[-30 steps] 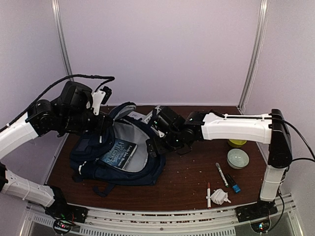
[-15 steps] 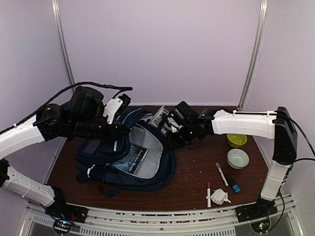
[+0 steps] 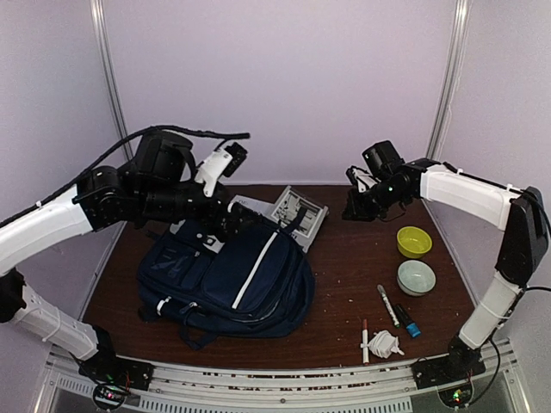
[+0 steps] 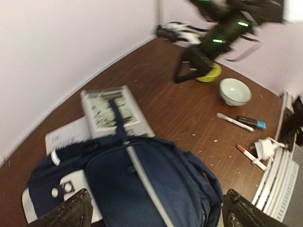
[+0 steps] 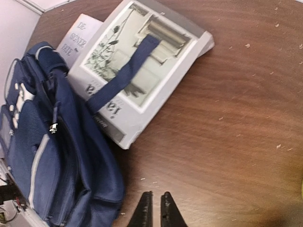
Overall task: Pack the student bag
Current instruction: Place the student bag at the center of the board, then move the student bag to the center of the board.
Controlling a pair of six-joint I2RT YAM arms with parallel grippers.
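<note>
The student bag point(image 3: 228, 280) lies flat at the table's left centre, navy with a thin white stripe, its front panel closed over. It fills the lower half of the left wrist view point(image 4: 142, 189). My left gripper point(image 4: 158, 215) hangs over the bag's top end with its jaws wide apart and nothing between them; from above it sits at the bag's far edge point(image 3: 239, 215). My right gripper point(image 5: 154, 210) is shut on nothing, above bare table to the right of the bag, seen from above at the back right point(image 3: 355, 209). One bag strap point(image 5: 120, 78) lies across a grey book point(image 5: 142, 80).
The grey book point(image 3: 297, 215) rests on a white book point(image 5: 80, 35) just behind the bag. At the right stand a yellow-green bowl point(image 3: 413, 241) and a pale bowl point(image 3: 416, 277). Near the front right lie markers point(image 3: 387, 303), a red-tipped pen point(image 3: 365, 335) and a crumpled white thing point(image 3: 385, 344).
The bag was held open with a book showing inside; it now lies closed. My left gripper opened and let go. My right arm drew back to the right, its gripper shut.
</note>
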